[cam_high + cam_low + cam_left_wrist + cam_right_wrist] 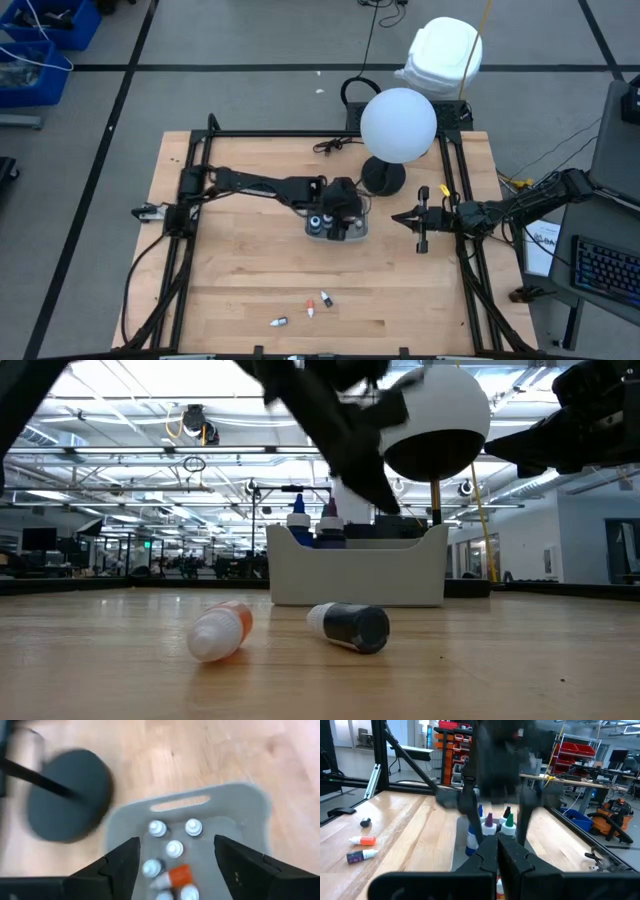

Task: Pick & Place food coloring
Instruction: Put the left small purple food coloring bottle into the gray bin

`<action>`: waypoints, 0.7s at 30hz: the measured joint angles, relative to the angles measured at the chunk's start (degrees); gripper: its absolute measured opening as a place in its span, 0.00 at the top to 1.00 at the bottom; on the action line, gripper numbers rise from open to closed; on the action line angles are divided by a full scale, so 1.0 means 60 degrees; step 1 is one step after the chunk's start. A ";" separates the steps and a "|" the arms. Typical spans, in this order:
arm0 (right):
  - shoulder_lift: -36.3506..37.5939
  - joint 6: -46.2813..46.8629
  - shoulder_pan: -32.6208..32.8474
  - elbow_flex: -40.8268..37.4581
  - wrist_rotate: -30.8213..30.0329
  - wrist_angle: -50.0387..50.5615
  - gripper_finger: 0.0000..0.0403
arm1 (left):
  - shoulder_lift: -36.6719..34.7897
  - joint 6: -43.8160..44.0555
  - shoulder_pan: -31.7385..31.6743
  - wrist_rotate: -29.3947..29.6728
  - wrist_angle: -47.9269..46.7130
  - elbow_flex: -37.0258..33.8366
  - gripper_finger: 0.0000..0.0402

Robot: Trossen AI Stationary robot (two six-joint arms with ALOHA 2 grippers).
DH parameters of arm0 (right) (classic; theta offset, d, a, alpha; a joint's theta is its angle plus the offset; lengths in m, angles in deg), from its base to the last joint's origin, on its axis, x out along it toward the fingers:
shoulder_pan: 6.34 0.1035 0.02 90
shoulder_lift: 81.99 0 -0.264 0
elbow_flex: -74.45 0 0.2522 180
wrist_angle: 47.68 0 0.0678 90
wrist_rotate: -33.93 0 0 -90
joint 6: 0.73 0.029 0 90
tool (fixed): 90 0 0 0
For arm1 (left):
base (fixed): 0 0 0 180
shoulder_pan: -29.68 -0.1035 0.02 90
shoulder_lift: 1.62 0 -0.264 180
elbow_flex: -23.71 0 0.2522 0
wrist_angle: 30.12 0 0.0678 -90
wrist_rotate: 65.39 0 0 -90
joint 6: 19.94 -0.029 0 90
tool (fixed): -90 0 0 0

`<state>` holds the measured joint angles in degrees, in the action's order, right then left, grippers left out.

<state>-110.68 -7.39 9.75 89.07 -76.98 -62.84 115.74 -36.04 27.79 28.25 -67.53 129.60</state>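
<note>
Left gripper (175, 860) hangs right over the pale plastic tray (250, 805), a smooth rounded-corner bin w/ a slot handle; its dark fingers (125, 862) are spread wide, holding nothing. Directly below them sit small white-capped food coloring bottles (174, 849) standing cap-up, plus one orange bottle (175, 876) lying on its side across the tray floor. Well away toward the wood table's (250, 280) near edge, loose bottles (318, 301) lie flat, long axes along the tabletop; right gripper (497, 851), off to the side of the tray, is pressed together, empty.

Wood table (240, 290): tray (356, 232), lamp base (384, 178), 3 loose bottles (318, 300).
</note>
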 joint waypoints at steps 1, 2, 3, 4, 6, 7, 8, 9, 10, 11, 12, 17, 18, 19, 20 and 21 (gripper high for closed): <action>0.0000 0.0040 0.0000 0.0000 0.0000 -0.0003 1.00 | -0.0300 0.0025 0.0144 0.0344 -0.0212 0.0001 0.35; 0.0003 0.0066 0.0000 0.0000 0.0000 0.0000 1.00 | -0.0594 0.0072 0.0300 0.0628 -0.0455 0.0001 0.34; 0.0004 0.0070 0.0000 0.0000 0.0002 -0.0002 1.00 | -0.0935 0.0227 0.0463 0.0893 -0.0667 0.0001 0.33; 0.0000 0.0070 0.0000 0.0000 0.0000 0.0000 1.00 | -0.1321 0.0428 0.0630 0.1065 -0.0959 -0.0001 0.33; 0.0004 0.0080 0.0000 0.0000 0.0000 0.0000 1.00 | -0.2225 0.0827 0.1005 0.1161 -0.1592 -0.0003 0.32; 0.0004 0.0081 0.0000 0.0000 0.0000 0.0000 1.00 | -0.2728 0.1069 0.1213 0.1156 -0.1907 0.0001 0.32; 0.0000 0.0083 0.0000 0.0000 0.0000 0.0000 1.00 | -0.3240 0.1350 0.1441 0.1155 -0.2340 0.0004 0.32; 0.0001 0.0083 0.0000 0.0000 0.0000 0.0000 1.00 | -0.3732 0.1653 0.1671 0.1148 -0.2815 0.0004 0.32; 0.0004 0.0081 0.0000 0.0000 0.0000 0.0000 1.00 | -0.4223 0.1892 0.1893 0.1145 -0.3332 0.0008 0.33; 0.0000 0.0057 0.0000 0.0000 0.0000 0.0000 1.00 | -0.4677 0.2070 0.2112 0.1168 -0.3909 0.0008 0.34; 0.0001 -0.0014 0.0000 0.0000 0.0000 0.0001 1.00 | -0.5143 0.2282 0.2354 0.1304 -0.4508 0.0008 0.36; 0.0002 -0.0201 0.0000 0.0000 0.0000 0.0004 1.00 | -0.7342 0.3422 0.3687 0.2332 -0.5497 -0.0818 0.59; 0.0000 -0.0226 0.0000 0.0000 0.0000 -0.0006 1.00 | -0.7787 0.3603 0.3959 0.2399 -0.5390 -0.1241 0.66; 0.0000 -0.0278 0.0000 0.0000 0.0000 -0.0056 1.00 | -0.8223 0.3827 0.4208 0.2439 -0.5210 -0.1733 0.73; 0.0000 -0.0332 0.0000 0.0000 0.0000 -0.0140 1.00 | -0.8661 0.4101 0.4435 0.2503 -0.5000 -0.2330 0.80; 0.0004 -0.0369 0.0000 0.0000 0.0000 -0.0228 1.00 | -0.9098 0.4388 0.4675 0.2674 -0.4670 -0.3028 0.87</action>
<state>-110.66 -9.61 9.75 89.07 -76.98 -64.22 61.16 -9.71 55.84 44.29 -95.55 111.43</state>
